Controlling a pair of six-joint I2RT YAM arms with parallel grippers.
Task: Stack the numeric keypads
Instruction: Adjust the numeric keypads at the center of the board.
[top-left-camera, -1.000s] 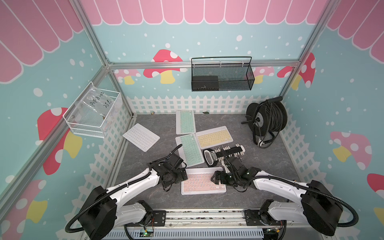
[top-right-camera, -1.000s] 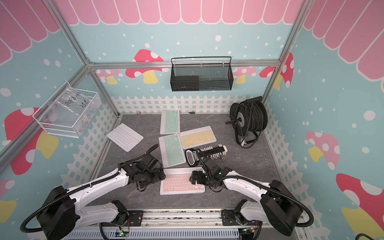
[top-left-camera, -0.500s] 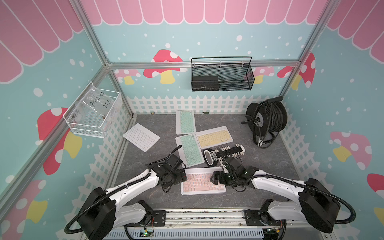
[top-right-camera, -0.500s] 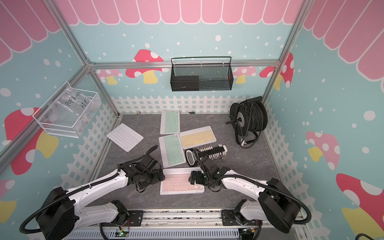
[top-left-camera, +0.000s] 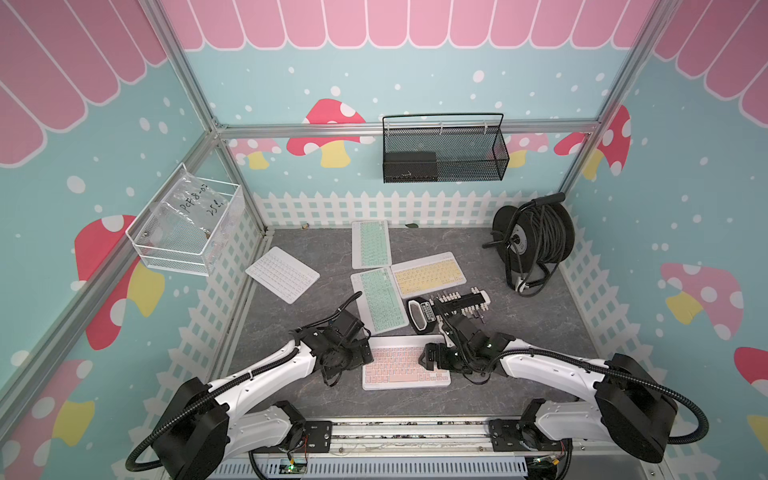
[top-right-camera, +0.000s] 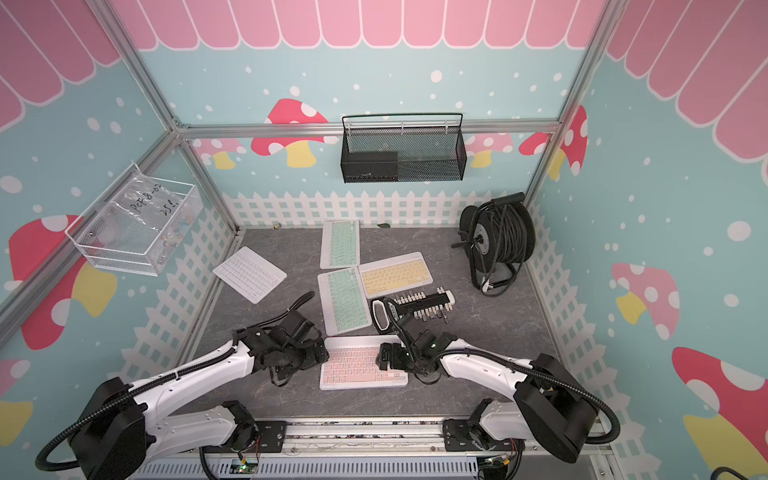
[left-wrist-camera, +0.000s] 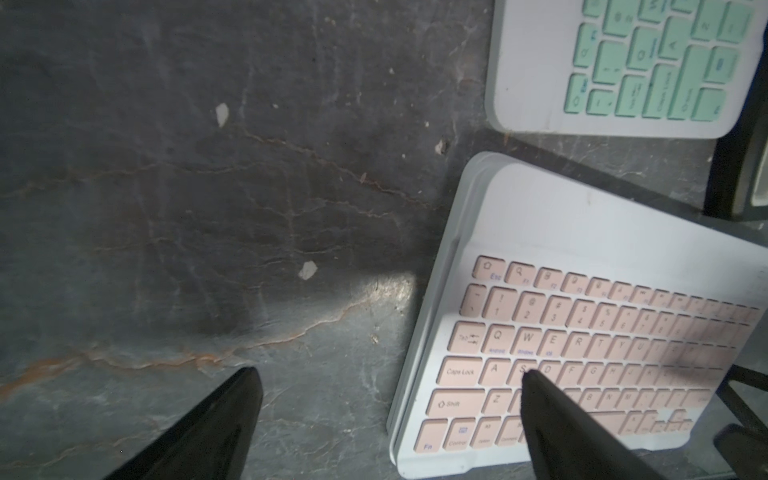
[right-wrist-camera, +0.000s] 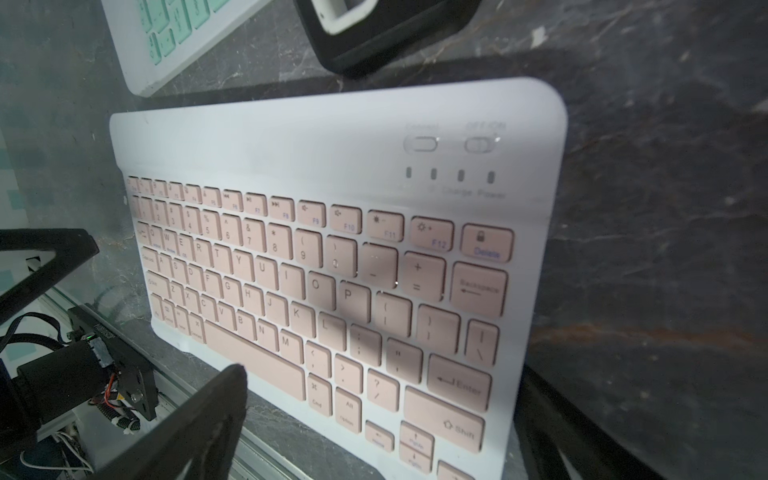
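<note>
Your left gripper (top-left-camera: 366, 354) and right gripper (top-left-camera: 429, 358) both stood spread wide at either end of the pink keyboard (top-left-camera: 405, 368), lower centre in both top views. Neither gripped it.

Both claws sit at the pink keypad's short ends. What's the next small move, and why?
Probably raise both claws clear of the pink keypad, freeing them for the nearer mint keypad. The left claw and right claw are open and hold nothing, and the pink one appears to rest on another white frame, so it seems placed.
</note>
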